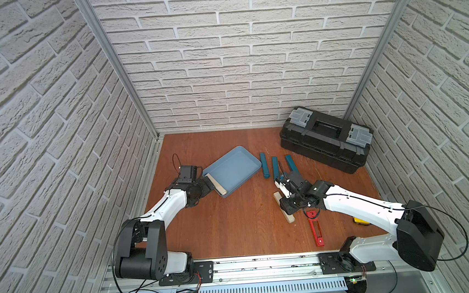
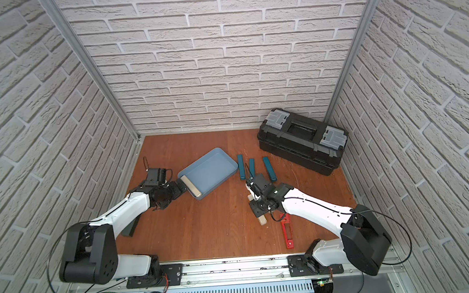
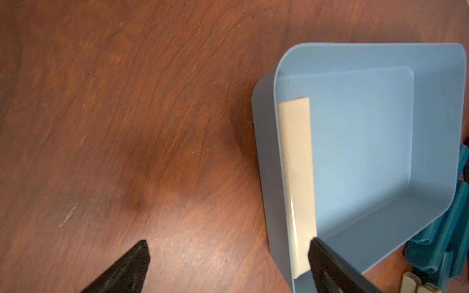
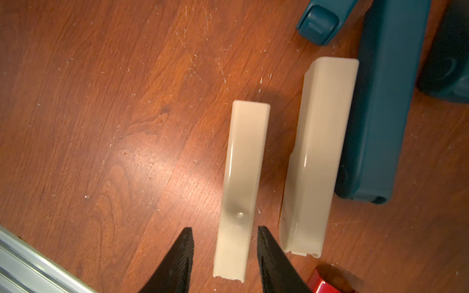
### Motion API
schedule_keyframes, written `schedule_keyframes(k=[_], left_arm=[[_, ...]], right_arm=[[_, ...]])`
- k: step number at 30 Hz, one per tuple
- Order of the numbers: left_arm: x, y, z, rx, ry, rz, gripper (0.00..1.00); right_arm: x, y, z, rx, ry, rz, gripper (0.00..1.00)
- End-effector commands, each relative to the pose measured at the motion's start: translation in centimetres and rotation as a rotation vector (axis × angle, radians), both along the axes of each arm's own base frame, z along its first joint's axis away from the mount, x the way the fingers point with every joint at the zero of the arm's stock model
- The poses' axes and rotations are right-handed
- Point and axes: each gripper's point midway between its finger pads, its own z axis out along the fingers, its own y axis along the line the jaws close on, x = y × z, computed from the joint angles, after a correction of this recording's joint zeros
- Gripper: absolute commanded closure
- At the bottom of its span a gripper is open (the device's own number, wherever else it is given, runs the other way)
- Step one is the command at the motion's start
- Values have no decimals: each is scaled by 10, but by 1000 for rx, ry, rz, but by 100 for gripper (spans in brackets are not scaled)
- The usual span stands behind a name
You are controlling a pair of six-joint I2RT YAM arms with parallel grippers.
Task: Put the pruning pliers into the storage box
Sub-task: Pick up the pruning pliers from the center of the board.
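Note:
The red pruning pliers (image 1: 315, 229) (image 2: 287, 231) lie flat near the table's front edge, their far end under my right wrist; only a red corner (image 4: 327, 284) shows in the right wrist view. The light blue storage box (image 1: 237, 164) (image 2: 212, 169) (image 3: 380, 152) sits left of centre with a cream bar (image 3: 297, 165) inside. My left gripper (image 1: 210, 183) (image 3: 228, 247) is open at the box's near end, one finger over the rim. My right gripper (image 1: 286, 206) (image 4: 225, 229) is open, straddling a cream bar (image 4: 243, 165) on the table with gaps on both sides.
A second cream bar (image 4: 319, 152) lies beside the straddled one. Three teal bars (image 1: 275, 168) lie between the box and a black toolbox (image 1: 327, 138) at the back right. A yellow tape measure (image 1: 360, 220) peeks out under the right arm.

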Motion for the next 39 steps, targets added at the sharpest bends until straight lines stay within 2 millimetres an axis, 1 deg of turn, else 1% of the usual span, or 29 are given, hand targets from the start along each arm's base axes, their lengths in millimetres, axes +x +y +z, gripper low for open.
schedule_keyframes(k=[1,7,15,34,36,39], left_arm=[[-4,0,1,20,2,-18,2],[-3,-1,4,20,-3,-26,2],[-3,-3,5,21,-1,-33,2],[-8,-4,0,23,8,-32,2],[-7,-4,-1,23,7,-32,2],[-8,-4,-3,22,11,-30,2]], right_arm=[[4,-1,5,33,-35,-42,54],[-1,-3,-3,34,-16,-53,54],[-7,-4,-22,34,23,-77,54],[-9,-5,-43,-3,68,-67,56],[-9,-5,-45,-8,71,-66,58],[-9,-5,-49,-14,79,-65,66]])
